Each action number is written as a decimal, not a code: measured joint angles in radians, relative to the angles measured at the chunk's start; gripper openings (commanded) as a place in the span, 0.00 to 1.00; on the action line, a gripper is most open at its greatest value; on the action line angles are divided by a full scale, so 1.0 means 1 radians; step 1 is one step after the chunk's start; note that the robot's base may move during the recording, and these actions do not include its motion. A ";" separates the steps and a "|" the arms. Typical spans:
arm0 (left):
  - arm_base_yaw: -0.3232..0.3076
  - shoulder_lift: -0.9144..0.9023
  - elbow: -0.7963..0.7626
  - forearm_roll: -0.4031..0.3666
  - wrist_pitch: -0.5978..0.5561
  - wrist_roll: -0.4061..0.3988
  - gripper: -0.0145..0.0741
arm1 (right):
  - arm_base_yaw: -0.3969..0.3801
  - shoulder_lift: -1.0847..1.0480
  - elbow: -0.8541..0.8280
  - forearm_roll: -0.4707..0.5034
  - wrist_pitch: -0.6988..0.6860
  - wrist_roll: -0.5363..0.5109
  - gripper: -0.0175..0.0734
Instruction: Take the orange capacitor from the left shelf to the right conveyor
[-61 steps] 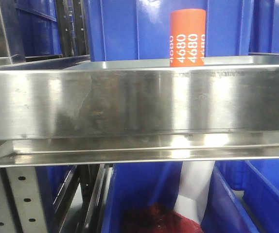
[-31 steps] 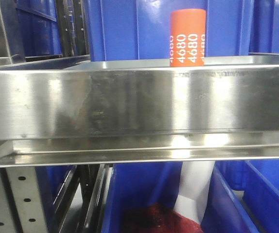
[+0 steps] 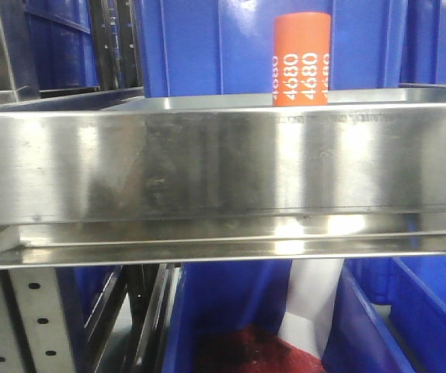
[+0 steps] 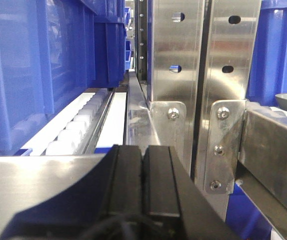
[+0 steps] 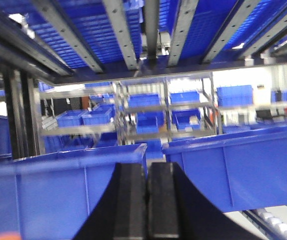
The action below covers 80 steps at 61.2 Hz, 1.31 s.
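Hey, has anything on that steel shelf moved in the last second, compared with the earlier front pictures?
Nothing visibly changed. The orange capacitor stands upright behind the front lip of the left shelf, in the same spot as before, with nothing touching it.

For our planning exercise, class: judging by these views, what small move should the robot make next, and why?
Probably keep raising the right gripper and open it: its jaws are nearly shut on nothing, while the orange capacitor stands untouched behind the lip of the left shelf.
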 measured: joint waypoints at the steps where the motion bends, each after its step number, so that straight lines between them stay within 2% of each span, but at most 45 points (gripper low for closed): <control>1: 0.000 0.000 0.000 0.000 0.000 0.000 0.05 | 0.007 0.017 -0.024 -0.003 0.016 0.002 0.25; 7: 0.000 0.000 0.000 0.000 0.000 0.000 0.05 | 0.060 0.155 -0.167 -0.010 0.122 0.008 0.25; 18: 0.000 0.000 0.000 0.000 0.000 0.000 0.05 | 0.265 0.430 -0.353 -0.012 0.281 -0.022 0.26; 22: 0.000 0.000 0.000 0.000 0.000 0.000 0.05 | 0.345 0.516 -0.387 -0.012 0.304 -0.033 0.31; 26: 0.000 0.000 0.000 0.000 0.000 0.000 0.05 | 0.417 0.596 -0.410 -0.012 0.310 -0.037 0.44; 34: 0.000 0.000 0.000 0.000 0.000 0.000 0.05 | 0.515 0.751 -0.419 -0.012 0.312 -0.039 0.92; 38: 0.000 0.000 0.000 0.000 0.000 0.000 0.05 | 0.529 0.834 -0.419 -0.012 0.312 -0.039 0.89; 47: 0.000 0.000 0.000 0.000 0.000 0.000 0.05 | 0.530 0.973 -0.419 -0.003 0.281 -0.036 0.89; 72: 0.000 0.000 0.000 0.000 0.000 0.000 0.05 | 0.530 1.220 -0.419 0.010 0.011 -0.034 0.87; 76: 0.000 0.000 0.000 0.000 0.000 0.000 0.05 | 0.530 1.256 -0.419 0.010 -0.030 -0.034 0.80; 78: 0.000 0.000 0.000 0.000 0.000 0.000 0.05 | 0.530 1.270 -0.419 0.010 -0.044 -0.034 0.71; 80: 0.000 0.000 0.000 0.000 0.000 0.000 0.05 | 0.530 1.284 -0.419 0.010 -0.056 -0.034 0.56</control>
